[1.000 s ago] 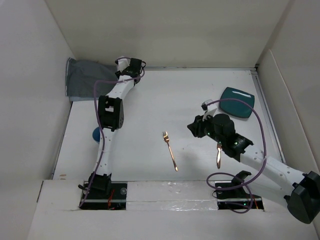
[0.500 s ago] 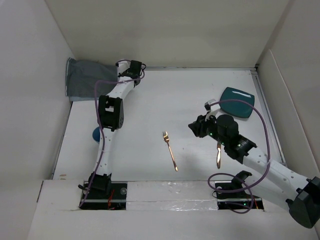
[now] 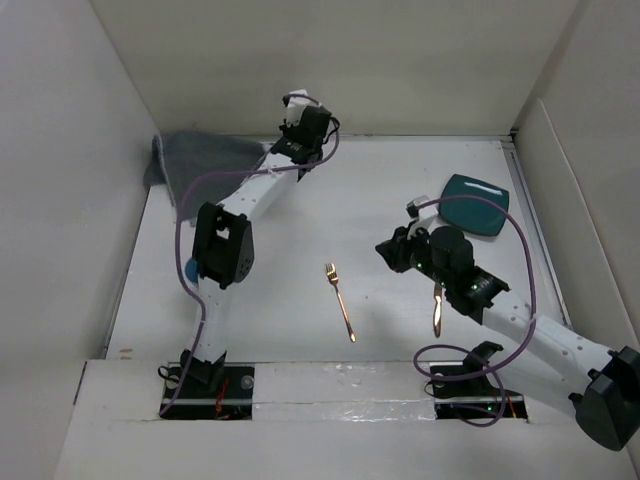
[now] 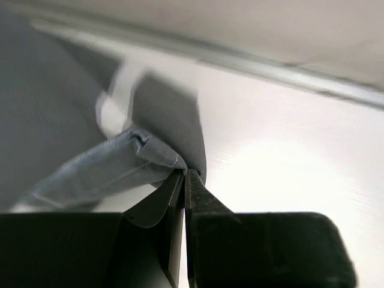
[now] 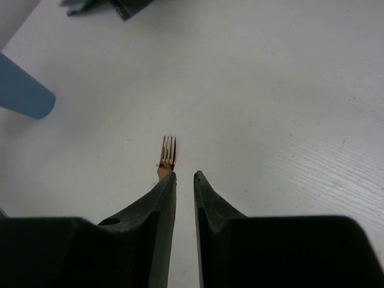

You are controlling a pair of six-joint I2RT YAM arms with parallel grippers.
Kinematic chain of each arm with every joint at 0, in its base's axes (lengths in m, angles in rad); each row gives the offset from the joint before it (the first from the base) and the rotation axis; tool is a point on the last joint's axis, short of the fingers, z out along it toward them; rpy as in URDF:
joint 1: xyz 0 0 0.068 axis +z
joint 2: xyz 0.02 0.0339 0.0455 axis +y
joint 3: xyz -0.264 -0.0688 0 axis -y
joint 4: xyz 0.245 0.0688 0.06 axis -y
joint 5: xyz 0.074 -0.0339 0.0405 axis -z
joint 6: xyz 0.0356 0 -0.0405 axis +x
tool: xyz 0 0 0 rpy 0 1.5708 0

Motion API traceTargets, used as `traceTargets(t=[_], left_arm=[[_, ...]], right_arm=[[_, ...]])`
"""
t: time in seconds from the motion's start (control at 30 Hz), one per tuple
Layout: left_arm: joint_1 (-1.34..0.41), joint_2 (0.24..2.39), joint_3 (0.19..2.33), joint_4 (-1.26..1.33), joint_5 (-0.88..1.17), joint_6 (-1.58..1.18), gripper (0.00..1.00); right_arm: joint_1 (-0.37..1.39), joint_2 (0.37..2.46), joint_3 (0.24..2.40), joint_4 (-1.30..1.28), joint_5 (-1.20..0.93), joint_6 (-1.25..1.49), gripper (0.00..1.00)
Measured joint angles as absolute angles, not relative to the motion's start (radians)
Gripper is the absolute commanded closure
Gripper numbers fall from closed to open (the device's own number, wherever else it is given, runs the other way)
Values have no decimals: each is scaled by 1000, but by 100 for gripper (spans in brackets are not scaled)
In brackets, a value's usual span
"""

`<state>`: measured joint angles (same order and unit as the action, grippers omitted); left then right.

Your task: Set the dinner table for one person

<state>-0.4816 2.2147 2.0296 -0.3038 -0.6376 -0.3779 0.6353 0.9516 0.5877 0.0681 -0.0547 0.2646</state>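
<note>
Since a second ago the left tool (image 3: 300, 118) has swung from the far left corner along the back edge toward the middle, dragging the grey placemat (image 3: 200, 152) with it. Its jaws have gone from wide to fully pinched, while the right tool (image 5: 184, 176) has narrowed a little. The left tool now clamps a bunched corner of the placemat, and the rest trails behind and to its left over the tabletop (image 3: 380, 190). That cloth looks soft, light and limp. Held by one corner it folds and drags, so it likely needs pulling flat across the surface. The tabletop lies directly beneath both tools, hard, matte and probably smooth enough for cloth to slide; it offers nothing to grip. The right tool hovers with a slim gap between its jaws, holding nothing. The copper fork (image 5: 167, 151) lies just ahead of its tips, tines pointing away. Thin, stiff and probably slick, it seems best pinched across the handle.
</note>
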Motion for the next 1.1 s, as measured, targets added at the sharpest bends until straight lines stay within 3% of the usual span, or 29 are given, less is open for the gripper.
traceTargets(t=[0.07, 0.2, 0.33, 0.43, 0.73, 1.1], left_arm=[[-520, 2132, 2052, -303, -616, -342, 100], [-529, 1977, 2111, -287, -597, -270, 100], [-492, 1813, 2082, -257, -612, -207, 100], [-460, 1704, 1999, -220, -614, -184, 100], [-433, 1742, 1888, -211, -605, -169, 100], [-437, 1785, 1873, -197, -603, -142, 100]], right_arm=[[635, 952, 604, 67, -45, 265, 86], [629, 958, 651, 69, -31, 265, 82], [628, 991, 678, 91, -19, 262, 45], [621, 1074, 690, 133, 4, 270, 37], [630, 1470, 754, 219, -18, 287, 34], [727, 1614, 728, 333, -41, 322, 38]])
